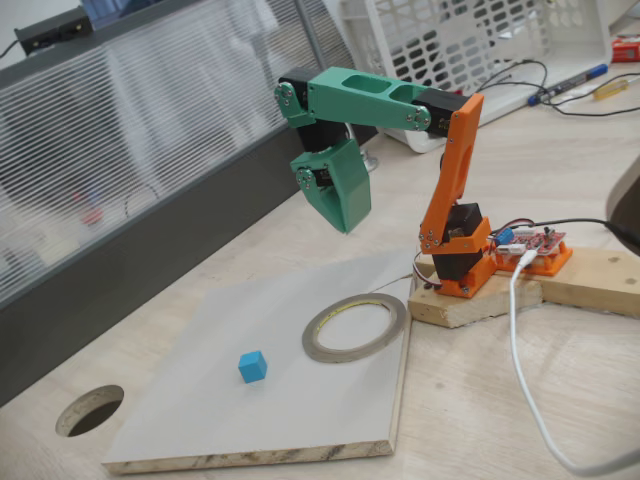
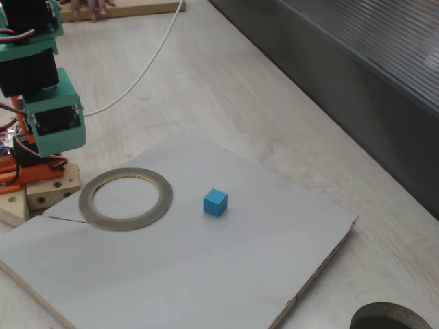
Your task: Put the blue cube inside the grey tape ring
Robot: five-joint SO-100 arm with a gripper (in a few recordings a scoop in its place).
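An orange-and-green robot arm [image 1: 400,110] stands folded above a wooden table [image 1: 520,400], its orange lower link rising from a base block [image 1: 470,295] and its green upper link reaching level toward the left of a fixed view, the wrist bent so the green gripper [image 1: 345,205] hangs pointing down, well above the surface. Whether its fingers are parted or closed cannot be told from either fixed view; nothing is seen in them.

On the grey board [image 1: 200,420] below, the blue cube [image 1: 252,366] sits alone, to the left of the grey tape ring [image 1: 355,327] and apart from it. The ring lies flat near the board's corner closest to the base block, just beside the block, its round opening holding nothing. In the other fixed view the cube [image 2: 215,202] lies right of the ring [image 2: 126,199], and the gripper's green body [image 2: 58,123] hangs above the ring's left side.
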